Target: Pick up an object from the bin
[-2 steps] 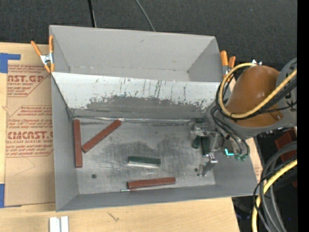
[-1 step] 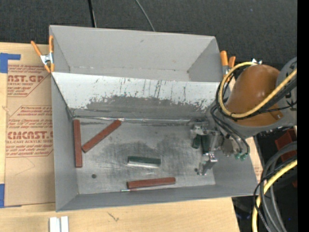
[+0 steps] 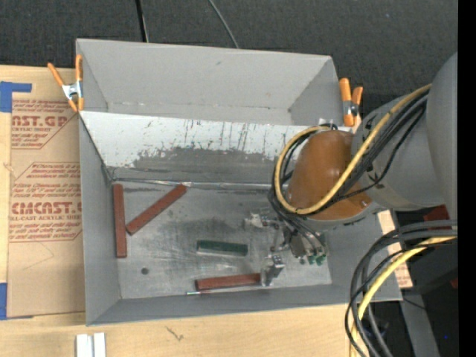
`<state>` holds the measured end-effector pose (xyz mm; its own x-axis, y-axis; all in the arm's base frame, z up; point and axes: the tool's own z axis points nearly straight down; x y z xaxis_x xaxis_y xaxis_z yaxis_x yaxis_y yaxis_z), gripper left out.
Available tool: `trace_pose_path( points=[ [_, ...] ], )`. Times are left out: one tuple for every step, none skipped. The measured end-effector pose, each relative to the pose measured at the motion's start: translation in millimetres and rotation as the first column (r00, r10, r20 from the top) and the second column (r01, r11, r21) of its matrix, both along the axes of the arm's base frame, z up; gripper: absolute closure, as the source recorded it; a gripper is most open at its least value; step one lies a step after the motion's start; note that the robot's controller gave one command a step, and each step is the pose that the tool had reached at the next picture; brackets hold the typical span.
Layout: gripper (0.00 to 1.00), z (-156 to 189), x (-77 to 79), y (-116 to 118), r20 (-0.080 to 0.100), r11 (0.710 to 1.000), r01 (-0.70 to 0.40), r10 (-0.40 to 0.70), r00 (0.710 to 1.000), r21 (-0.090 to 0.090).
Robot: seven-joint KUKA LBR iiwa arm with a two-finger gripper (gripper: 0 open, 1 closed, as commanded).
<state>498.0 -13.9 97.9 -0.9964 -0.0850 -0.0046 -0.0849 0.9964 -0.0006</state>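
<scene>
- Nearest: light wood table (image 3: 245,333) running along the front of the grey metal bin (image 3: 216,73)
- Just inside bin's front wall: reddish-brown flat bar (image 3: 227,281), lying approx. parallel to that wall, right of centre on the bin floor
- Pincer (image 3: 272,268) is low over the floor at that bar's right end; touching it or just beside it, can't tell which
- Pincer state: can't tell if spread or pressed together, as the tip is too small & cluttered to read
- A bit further back: dark green bar (image 3: 222,248), flat on the floor, approx. parallel to the brown bar, just left of the pincer & apart from the brown bar
- Behind/above the pincer: rounded orange-brown cover (image 3: 323,173) on the wrist, w/ yellow & black cables (image 3: 280,171) looped round it; arm comes in from the right
- Further back, left side: 2 more reddish-brown bars. One (image 3: 119,220) runs front-to-back beside the left wall, the other (image 3: 155,209) lies on a diagonal w/ its lower end near the first
- Farthest: bin's sloped back wall, scuffed & streaked
</scene>
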Motion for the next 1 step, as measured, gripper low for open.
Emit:
trace_pose_path(
  points=[
    [0.00,2.6,7.3,26.7,-0.006,0.999,-0.046,0.046,0.999,0.001]
  ],
)
